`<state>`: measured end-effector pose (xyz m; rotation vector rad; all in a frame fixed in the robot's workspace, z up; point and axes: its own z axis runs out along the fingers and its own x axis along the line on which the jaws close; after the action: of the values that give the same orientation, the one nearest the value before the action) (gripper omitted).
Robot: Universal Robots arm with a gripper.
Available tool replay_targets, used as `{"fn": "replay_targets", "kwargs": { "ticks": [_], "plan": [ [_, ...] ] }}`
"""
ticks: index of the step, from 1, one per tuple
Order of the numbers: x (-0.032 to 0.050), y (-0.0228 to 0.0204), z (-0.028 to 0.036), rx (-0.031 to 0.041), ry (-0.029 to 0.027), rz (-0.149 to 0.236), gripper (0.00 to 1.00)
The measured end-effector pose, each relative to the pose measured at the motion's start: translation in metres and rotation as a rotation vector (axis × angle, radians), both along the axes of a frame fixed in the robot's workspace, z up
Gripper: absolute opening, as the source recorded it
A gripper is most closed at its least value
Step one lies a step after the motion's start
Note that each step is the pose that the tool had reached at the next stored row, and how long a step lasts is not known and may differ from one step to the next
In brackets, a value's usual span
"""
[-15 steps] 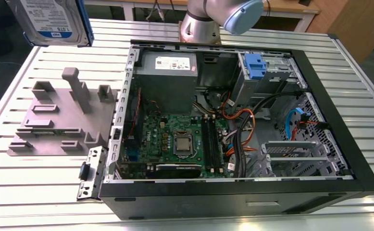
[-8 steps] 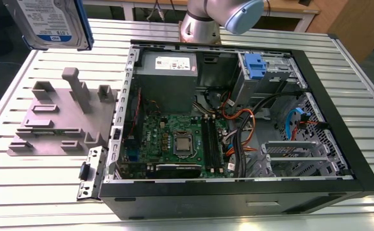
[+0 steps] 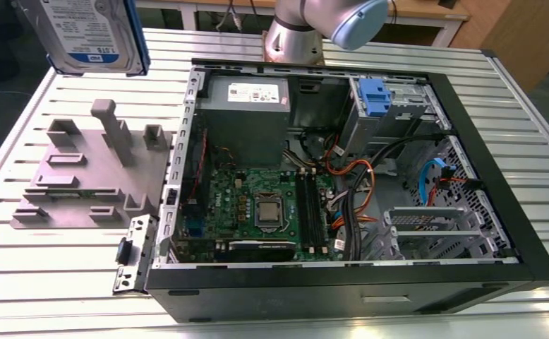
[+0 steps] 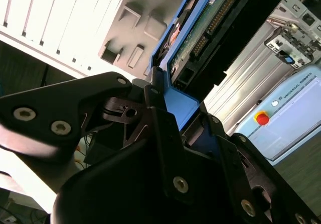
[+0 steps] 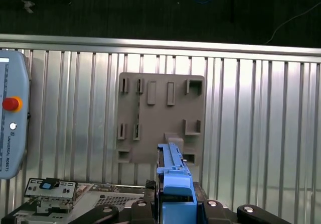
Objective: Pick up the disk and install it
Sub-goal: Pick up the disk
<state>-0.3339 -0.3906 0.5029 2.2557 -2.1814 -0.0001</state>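
The disk [image 3: 91, 35], silver with a white-and-blue label and blue rails, hangs in the air at the exterior view's top left, above the slatted table and the grey fixture plate [image 3: 77, 176]. In the second wrist view my gripper [image 4: 165, 108] is shut on the disk's [image 4: 188, 101] blue rail end, and the drive's green circuit board faces the camera. In the first wrist view the disk [image 5: 173, 169] stands edge-on between my black fingers [image 5: 143, 209], over the fixture plate [image 5: 160, 118].
An open computer case [image 3: 500, 141] lies on the table at the exterior view's right, with motherboard, cables and a drive bay holding a blue caddy clip [image 3: 373, 95]. The arm's base [image 3: 298, 35] stands behind it. A pendant with a red button [image 5: 10, 118] lies nearby.
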Motion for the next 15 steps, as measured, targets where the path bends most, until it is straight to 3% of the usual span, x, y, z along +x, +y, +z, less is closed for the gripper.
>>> {"fn": "replay_targets", "kwargs": {
  "ticks": [3,15],
  "plan": [
    [0.0044,0.0000,0.0000,0.0000,0.0001,-0.001,0.36],
    [0.0069,-0.0015,0.0000,-0.0001,0.0001,-0.001,0.36]
  ]
}}
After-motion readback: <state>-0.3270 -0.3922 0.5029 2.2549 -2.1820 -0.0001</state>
